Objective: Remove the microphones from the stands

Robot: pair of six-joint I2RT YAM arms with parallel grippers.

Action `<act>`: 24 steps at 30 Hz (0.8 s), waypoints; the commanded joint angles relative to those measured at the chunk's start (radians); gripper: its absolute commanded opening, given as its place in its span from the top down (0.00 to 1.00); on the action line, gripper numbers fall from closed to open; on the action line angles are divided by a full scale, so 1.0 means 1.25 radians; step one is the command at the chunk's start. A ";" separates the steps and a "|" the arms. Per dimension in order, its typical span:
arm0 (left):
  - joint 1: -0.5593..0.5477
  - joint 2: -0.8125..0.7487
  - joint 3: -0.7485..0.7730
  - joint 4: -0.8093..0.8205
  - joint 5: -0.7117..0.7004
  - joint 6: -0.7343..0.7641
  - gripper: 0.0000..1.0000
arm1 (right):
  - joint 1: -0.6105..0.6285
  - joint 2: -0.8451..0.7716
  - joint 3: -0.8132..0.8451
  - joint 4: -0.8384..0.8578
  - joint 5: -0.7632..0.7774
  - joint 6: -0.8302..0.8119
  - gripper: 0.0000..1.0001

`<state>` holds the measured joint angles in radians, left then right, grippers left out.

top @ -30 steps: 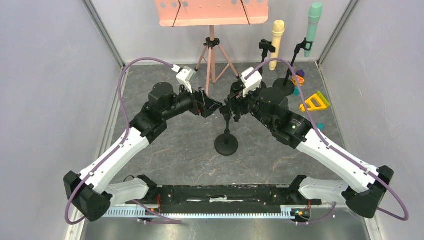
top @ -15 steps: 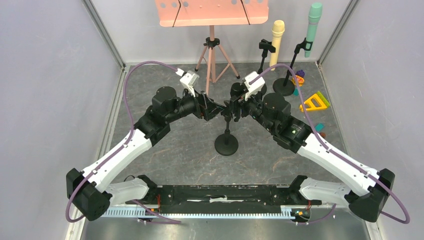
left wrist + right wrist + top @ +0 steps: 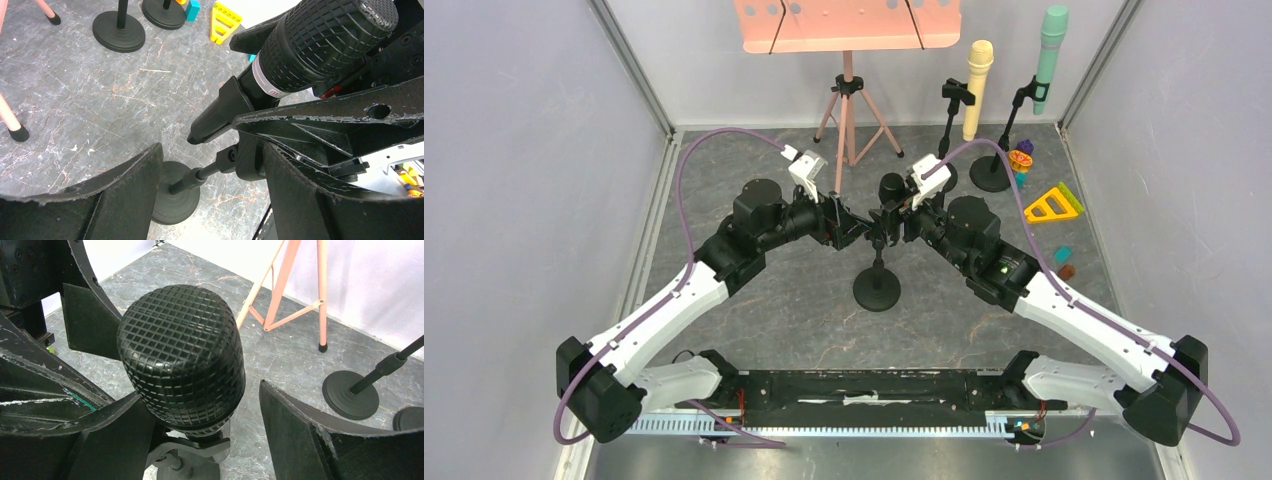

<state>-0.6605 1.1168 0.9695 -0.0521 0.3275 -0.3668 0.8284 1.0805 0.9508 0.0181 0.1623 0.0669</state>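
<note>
Pale grey walls (image 3: pixel 524 150) closed in a grey marbled table (image 3: pixel 764 300). A pink music stand (image 3: pixel 848 22) on a tripod stood at top centre of the overhead view. To its right, a yellow microphone (image 3: pixel 979 60) and a green microphone (image 3: pixel 1053 30) sat upright on their own small stands. A yellow triangle toy (image 3: pixel 1052 205) lay at the right edge, with a few smaller coloured bits near it, too small for us to name.

We logged the black microphone (image 3: pixel 320 40) in the middle of the frame. It sat in the clip of its stand (image 3: pixel 877 291), tilted, with the grille head up and the handle slanting down. The stand's round base rested flat on the table.

Both arms met over that stand. The left gripper (image 3: pixel 859 228) came in from the left with its jaws apart. In the left wrist view its fingers (image 3: pixel 125 195) straddled the stand's thin pole (image 3: pixel 192 177) and the joint under the clip. Bare table showed beside the pole, and we saw no grip on anything.

The right gripper (image 3: pixel 890 224) came in from the right, also with its jaws apart. In the right wrist view its fingers (image 3: pixel 305 430) flanked the grille head. The left-hand finger lay close against it, though we could not tell if it touched. A strip of table showed between the head and the right-hand finger.
</note>
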 commanded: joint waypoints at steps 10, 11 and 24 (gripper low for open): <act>-0.006 0.041 -0.033 -0.085 -0.010 0.068 0.26 | 0.014 0.026 -0.087 -0.086 -0.004 0.035 0.22; -0.006 0.042 -0.035 -0.085 -0.008 0.069 0.26 | 0.016 0.024 -0.095 -0.086 0.002 0.039 0.22; -0.008 0.065 -0.059 -0.076 0.002 0.066 0.27 | 0.023 0.009 -0.177 -0.045 0.023 0.060 0.22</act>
<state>-0.6682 1.1576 0.9272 -0.0643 0.3420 -0.3462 0.8425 1.0504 0.7784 0.1482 0.1967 0.1616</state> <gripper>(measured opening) 0.735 0.777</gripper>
